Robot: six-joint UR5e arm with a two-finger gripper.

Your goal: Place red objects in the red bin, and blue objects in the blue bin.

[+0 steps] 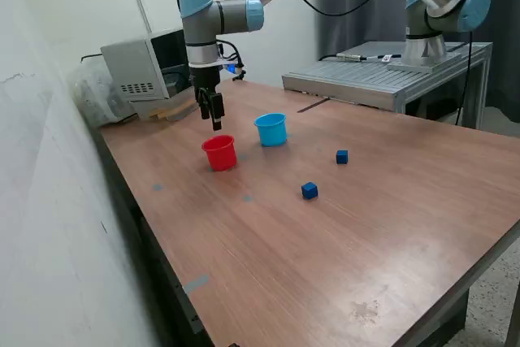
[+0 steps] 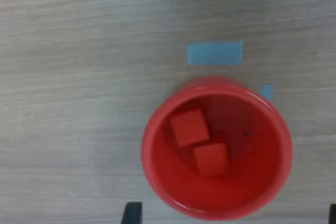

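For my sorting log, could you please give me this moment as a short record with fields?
red cup: upright on table, holds both red cubes
light blue cup: upright, contents not visible
blue cubes: loose on table, apart
gripper: above red cup, holds nothing visible, wide open
left to sort: both blue cubes

Arm reaches in from the upper part of the exterior view, forearm sloping down to the blue-capped wrist joint. Wrist section hangs vertical; pincer [image 1: 216, 122] points straight down, fingers wide apart. Nothing visibly between the fingers.
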